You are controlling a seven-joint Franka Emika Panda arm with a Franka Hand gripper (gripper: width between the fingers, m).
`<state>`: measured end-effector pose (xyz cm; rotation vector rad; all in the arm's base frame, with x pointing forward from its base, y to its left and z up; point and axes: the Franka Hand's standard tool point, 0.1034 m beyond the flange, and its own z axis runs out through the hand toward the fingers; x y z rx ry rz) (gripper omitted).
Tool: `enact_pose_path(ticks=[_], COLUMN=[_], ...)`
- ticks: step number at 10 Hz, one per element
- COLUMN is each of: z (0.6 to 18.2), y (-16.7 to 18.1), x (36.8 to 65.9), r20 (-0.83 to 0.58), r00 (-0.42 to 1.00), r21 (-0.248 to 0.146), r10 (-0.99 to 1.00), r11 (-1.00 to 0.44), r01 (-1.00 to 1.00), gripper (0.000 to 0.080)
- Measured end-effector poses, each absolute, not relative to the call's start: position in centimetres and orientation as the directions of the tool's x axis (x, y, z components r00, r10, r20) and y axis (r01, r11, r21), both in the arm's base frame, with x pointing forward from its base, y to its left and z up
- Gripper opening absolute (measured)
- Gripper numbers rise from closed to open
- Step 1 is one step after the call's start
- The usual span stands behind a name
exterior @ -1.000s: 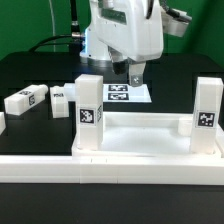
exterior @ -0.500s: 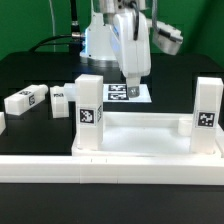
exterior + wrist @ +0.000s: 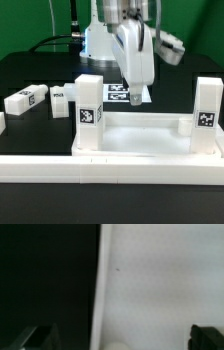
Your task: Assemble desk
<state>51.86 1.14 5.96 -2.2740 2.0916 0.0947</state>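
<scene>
The desk top [image 3: 140, 142], a white tray with a raised rim, lies in the foreground of the exterior view. Two white legs stand upright at its near corners, one towards the exterior view's left [image 3: 89, 112] and one towards its right [image 3: 207, 115], each with a tag. Two more legs [image 3: 25, 100] [image 3: 62, 95] lie loose on the black table at the left. My gripper [image 3: 137, 97] hangs just behind the top's far rim, over the marker board [image 3: 118, 92]. It is open and empty [image 3: 124, 340]. The wrist view shows a plain white surface [image 3: 165, 280] beside dark table; I cannot tell which part it is.
A long white rail [image 3: 110, 172] runs along the table's front edge before the desk top. The robot's base [image 3: 98, 40] stands at the back. Green backdrop lies behind the black table [image 3: 40, 70].
The hand has turned about its wrist and come down, shifting slightly to the exterior view's right. Its fingers stay open. No part has moved.
</scene>
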Motion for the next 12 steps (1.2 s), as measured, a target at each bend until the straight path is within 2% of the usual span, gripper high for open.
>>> enact_pose_path(ticks=[3, 7, 12], z=[4.1, 2.5, 1.3], y=[1.0, 1.2, 0.7], x=[51.0, 50.4, 49.9], r20=[-0.066, -0.060, -0.054], r00=[0.091, 0.100, 0.123], r21=[0.030, 0.059, 0.078], r10=[-0.994, -0.993, -0.991], r11=[-0.093, -0.103, -0.127], r01=[-0.995, -0.993, -0.989], gripper=[0.0649, 0.0649, 0.0649])
